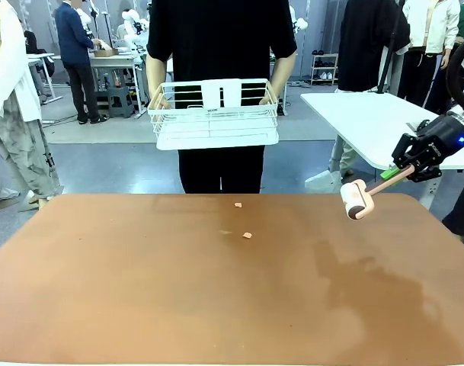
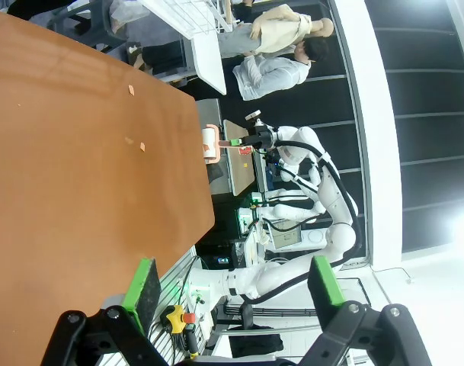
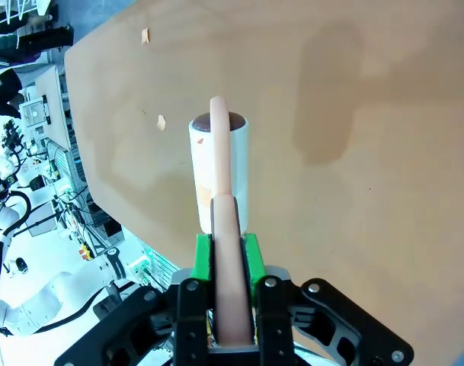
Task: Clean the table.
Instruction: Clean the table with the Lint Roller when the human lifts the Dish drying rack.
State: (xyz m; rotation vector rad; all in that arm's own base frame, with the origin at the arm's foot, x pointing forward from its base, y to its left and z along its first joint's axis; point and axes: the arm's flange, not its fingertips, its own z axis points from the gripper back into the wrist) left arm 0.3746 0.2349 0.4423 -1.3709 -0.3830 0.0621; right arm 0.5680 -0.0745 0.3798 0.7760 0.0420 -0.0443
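Right gripper [image 1: 403, 169] clamped on lint roller [image 1: 356, 201] handle, right edge of frame, above table [image 1: 140, 290]. Left gripper [image 2: 235, 284] wide open, empty.

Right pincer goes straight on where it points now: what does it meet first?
The lint roller held in the right pincer leads and would likely touch the table first, to the right of both scraps; depth is unclear.

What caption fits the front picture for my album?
Right gripper, jaws shut on a lint roller, hovers above the brown table with two scraps; a person holds a white wire rack.
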